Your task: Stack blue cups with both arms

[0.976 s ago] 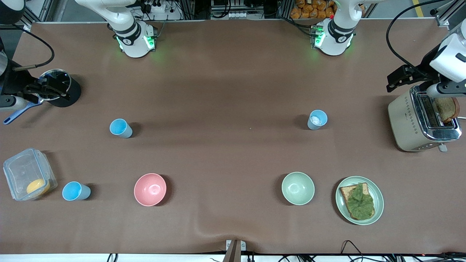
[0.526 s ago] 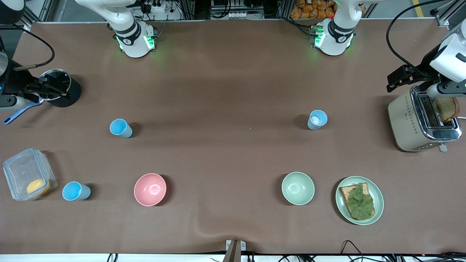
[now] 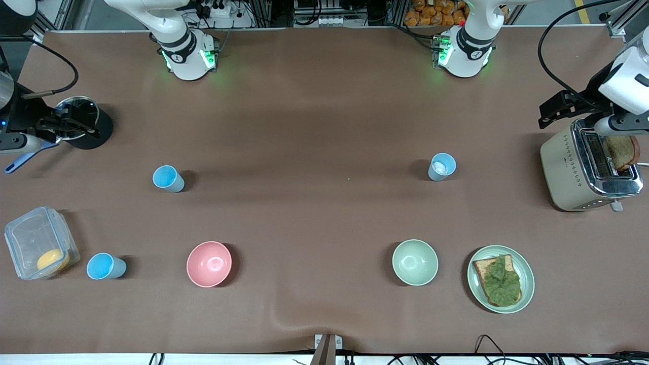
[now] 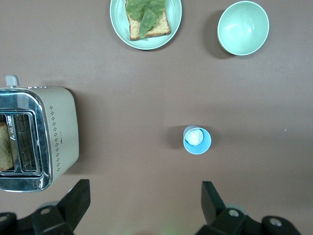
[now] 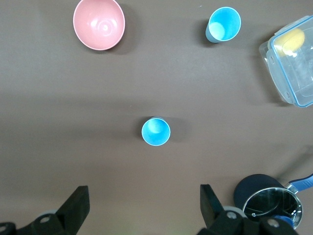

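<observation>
Three blue cups stand upright and apart on the brown table. A sky-blue cup (image 3: pixel 167 178) (image 5: pixel 156 131) and a second sky-blue cup (image 3: pixel 105 266) (image 5: pixel 224 23) stand toward the right arm's end. A paler cup with a whitish inside (image 3: pixel 441 167) (image 4: pixel 197 140) stands toward the left arm's end. My left gripper (image 4: pixel 145 203) hangs open and empty high over bare table beside the pale cup. My right gripper (image 5: pixel 144 203) hangs open and empty high over bare table beside the first sky-blue cup. Both grippers show in the front view, as do the arm bases (image 3: pixel 187 50) (image 3: pixel 464 50).
A pink bowl (image 3: pixel 209 263) and a pale green bowl (image 3: pixel 415 262) stand nearer the front camera. A plate with toast and lettuce (image 3: pixel 527 274), a toaster (image 3: pixel 588 170), a clear box (image 3: pixel 38 241) and a black pot (image 3: pixel 83 121) lie toward the table's ends. My arms reach in there.
</observation>
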Controlling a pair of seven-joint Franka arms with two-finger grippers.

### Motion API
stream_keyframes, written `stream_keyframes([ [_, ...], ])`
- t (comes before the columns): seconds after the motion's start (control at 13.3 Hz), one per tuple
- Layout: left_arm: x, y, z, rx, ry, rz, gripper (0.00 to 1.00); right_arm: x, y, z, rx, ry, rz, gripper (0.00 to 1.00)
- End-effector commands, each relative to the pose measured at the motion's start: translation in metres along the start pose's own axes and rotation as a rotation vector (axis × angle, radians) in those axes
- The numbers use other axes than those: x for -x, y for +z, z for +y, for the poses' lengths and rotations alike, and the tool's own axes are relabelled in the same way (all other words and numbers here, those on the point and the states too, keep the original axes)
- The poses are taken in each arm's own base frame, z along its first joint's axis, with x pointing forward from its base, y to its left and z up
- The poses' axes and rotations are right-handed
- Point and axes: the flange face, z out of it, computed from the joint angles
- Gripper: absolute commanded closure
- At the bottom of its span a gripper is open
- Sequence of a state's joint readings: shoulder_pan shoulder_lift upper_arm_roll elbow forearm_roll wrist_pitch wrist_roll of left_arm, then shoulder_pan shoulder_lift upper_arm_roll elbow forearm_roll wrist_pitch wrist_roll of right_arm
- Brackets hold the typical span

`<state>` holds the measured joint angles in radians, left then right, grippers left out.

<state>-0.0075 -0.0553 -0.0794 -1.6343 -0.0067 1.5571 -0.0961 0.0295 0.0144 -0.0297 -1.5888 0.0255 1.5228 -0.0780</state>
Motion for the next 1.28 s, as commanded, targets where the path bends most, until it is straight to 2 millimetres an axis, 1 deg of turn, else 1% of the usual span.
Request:
stream_keyframes([
  [0.0,-0.001,-0.006,0.000,0.003,-0.015,0.005,0.00,0.003,0.005,-0.003,0.004,0.008,-0.006,0.00],
  [0.08,0.000,-0.006,0.000,0.003,-0.015,0.005,0.00,0.003,0.005,-0.001,0.004,0.011,-0.004,0.00],
  [0.15,-0.001,-0.006,0.000,0.003,-0.015,0.003,0.00,0.004,0.002,-0.004,0.004,0.006,0.002,0.00],
  [0.38,-0.001,-0.005,0.000,0.001,-0.012,0.003,0.00,0.006,-0.013,-0.006,0.004,0.004,0.026,0.00],
  [0.6,-0.001,-0.005,-0.001,0.002,-0.017,0.003,0.00,0.007,-0.020,-0.005,0.005,0.005,0.038,0.00],
  [0.68,-0.001,-0.005,-0.001,0.002,-0.017,0.003,0.00,0.007,-0.020,-0.005,0.005,0.005,0.037,0.00],
  [0.98,0.000,-0.005,-0.001,0.001,-0.018,0.002,0.00,0.006,-0.027,-0.006,-0.001,0.004,0.054,0.00],
  [1.2,-0.001,-0.004,-0.001,0.001,-0.018,0.000,0.00,0.003,-0.023,-0.008,-0.001,0.000,0.046,0.00],
])
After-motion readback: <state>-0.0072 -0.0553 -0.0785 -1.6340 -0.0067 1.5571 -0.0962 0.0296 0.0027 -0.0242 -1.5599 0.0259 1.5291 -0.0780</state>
